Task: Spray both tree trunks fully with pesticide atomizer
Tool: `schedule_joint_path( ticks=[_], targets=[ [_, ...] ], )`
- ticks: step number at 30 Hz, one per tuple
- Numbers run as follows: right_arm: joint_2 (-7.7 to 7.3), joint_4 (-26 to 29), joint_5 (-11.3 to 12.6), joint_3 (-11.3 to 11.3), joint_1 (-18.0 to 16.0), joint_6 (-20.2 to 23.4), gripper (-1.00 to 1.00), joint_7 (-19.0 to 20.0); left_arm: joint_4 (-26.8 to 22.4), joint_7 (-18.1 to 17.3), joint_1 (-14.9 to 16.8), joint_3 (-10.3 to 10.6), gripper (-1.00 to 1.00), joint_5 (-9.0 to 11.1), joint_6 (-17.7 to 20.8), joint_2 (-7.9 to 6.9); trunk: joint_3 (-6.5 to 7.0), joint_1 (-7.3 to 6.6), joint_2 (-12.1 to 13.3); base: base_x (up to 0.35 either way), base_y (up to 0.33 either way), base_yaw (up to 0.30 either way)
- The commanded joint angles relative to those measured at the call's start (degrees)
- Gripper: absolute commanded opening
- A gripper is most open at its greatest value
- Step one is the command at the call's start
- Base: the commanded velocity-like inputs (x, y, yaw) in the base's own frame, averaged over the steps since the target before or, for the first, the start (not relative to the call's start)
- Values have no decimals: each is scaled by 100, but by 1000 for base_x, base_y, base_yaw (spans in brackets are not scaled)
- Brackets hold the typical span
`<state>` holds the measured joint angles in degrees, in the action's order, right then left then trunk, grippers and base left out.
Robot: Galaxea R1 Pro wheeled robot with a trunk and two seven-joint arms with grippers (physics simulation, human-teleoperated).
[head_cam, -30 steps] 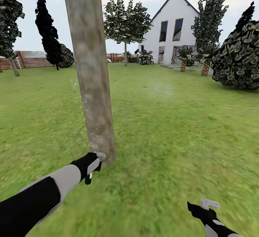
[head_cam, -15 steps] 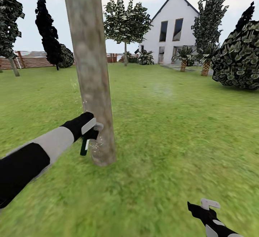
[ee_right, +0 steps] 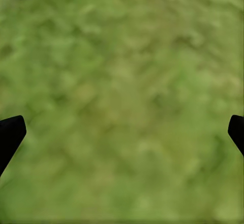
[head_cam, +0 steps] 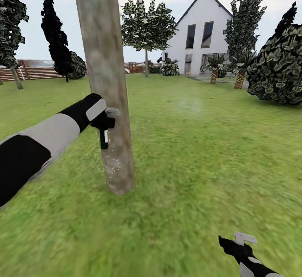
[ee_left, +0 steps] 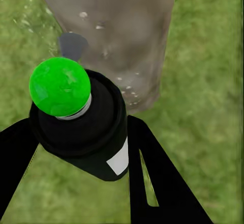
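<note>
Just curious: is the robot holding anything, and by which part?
Yes. Its left hand grips the pesticide atomizer around its dark body. The right hand holds nothing.

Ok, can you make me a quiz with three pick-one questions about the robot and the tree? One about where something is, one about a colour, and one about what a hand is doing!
1. Where is the pesticide atomizer?
A. lying on the grass
B. in the left gripper, beside the tree trunk
C. in the right gripper

2. What colour is the atomizer's round top in the left wrist view?
A. bright green
B. yellow
C. blue

3. What is the right gripper doing?
A. squeezing a leaf
B. holding the trunk
C. open over grass, holding nothing

Answers:
1 B: the left gripper holds the pesticide atomizer by the tree trunk.
2 A: it looks green.
3 C: the right gripper has fingers apart over grass.
</note>
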<state>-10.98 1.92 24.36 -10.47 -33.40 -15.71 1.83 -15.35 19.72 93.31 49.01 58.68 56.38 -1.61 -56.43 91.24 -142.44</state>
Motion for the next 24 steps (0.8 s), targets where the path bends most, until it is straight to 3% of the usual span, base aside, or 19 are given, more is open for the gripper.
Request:
schedule_joint_path(
  ticks=[1, 7, 12, 16, 18, 24],
  targets=[
    [-1, -7, 60, -42, -5, -20, 100, 19, -2, 41, 125, 39, -100, 63, 19, -6, -7, 0, -1, 0, 0, 0],
    [-1, -7, 60, -42, -2, -20, 100, 19, 288, 41, 830, 29, -100, 74, 31, 41, -7, 0, -1, 0, 0, 0],
    [-1, -8, 60, -42, -1, -20, 100, 19, 331, 41, 880, 63, -100, 74, 39, 59, -7, 0, -1, 0, 0, 0],
    [-1, -6, 53, -42, -2, -20, 100, 19, 747, 34, 848, 72, -100, 74, 32, 158, -7, 0, -1, 0, 0, 0],
    [-1, -7, 46, -42, -2, -19, 100, 19, 950, 26, 571, 73, -100, 74, 23, 228, -7, 0, -1, 0, 0, 0],
    [-1, -8, 39, -42, -4, -20, 100, 20, 985, -15, -504, 73, -100, 66, -60, 240, -7, 0, -1, 0, 0, 0]
  ],
)
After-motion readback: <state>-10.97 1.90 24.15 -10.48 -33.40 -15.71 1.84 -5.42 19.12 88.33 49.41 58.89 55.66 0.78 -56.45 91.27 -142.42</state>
